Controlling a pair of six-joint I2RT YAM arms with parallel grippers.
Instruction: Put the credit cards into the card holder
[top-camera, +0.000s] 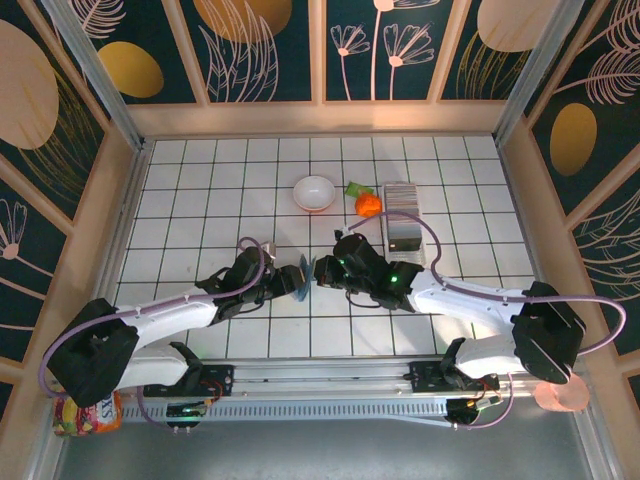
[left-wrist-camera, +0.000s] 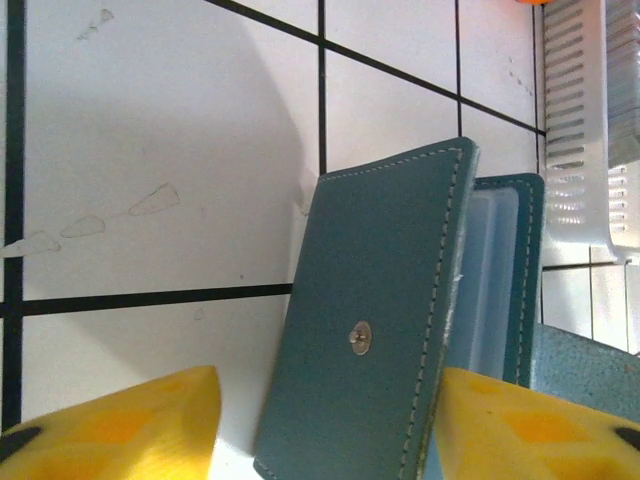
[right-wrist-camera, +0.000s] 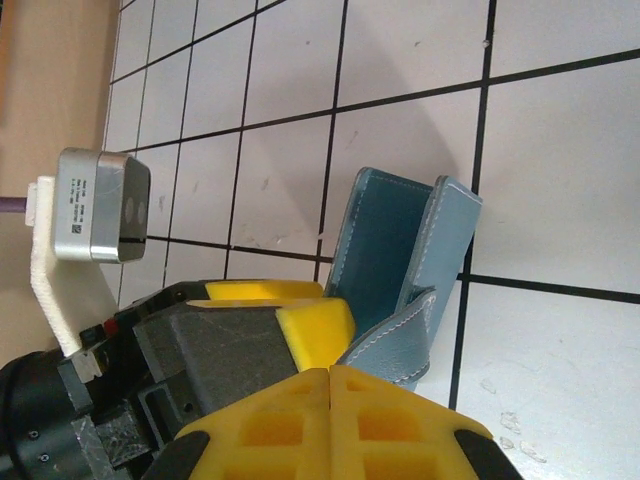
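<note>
- Yellow pads (left-wrist-camera: 120, 430) of the left gripper (left-wrist-camera: 325, 440) straddle the card holder (left-wrist-camera: 370, 320). Jaws parted: one pad stands clear of the flap with bare tile between, the other lies against the flap's stitched edge.
- Right gripper (right-wrist-camera: 330, 405): pads pressed together, with the holder's lower flap running into them. It looks pinched there.
- Card holder is held up above the white tiled table (top-camera: 200, 200), folded open in a V with the greyish pocket inside. A metal snap stud (left-wrist-camera: 360, 338) sits on the outer flap. Position: between the two grippers, mid-table.
- Dark grey box (top-camera: 405, 238) lies beyond the right gripper, on the line toward the cards.
- Credit cards (top-camera: 402, 195) are well apart from the holder, stacked edge-on in a white slotted rack (left-wrist-camera: 575, 130) just behind the box.
- Orange object (top-camera: 368, 204) sits just beside the rack's left side, and a white bowl (top-camera: 314, 192) is near it, further left.
</note>
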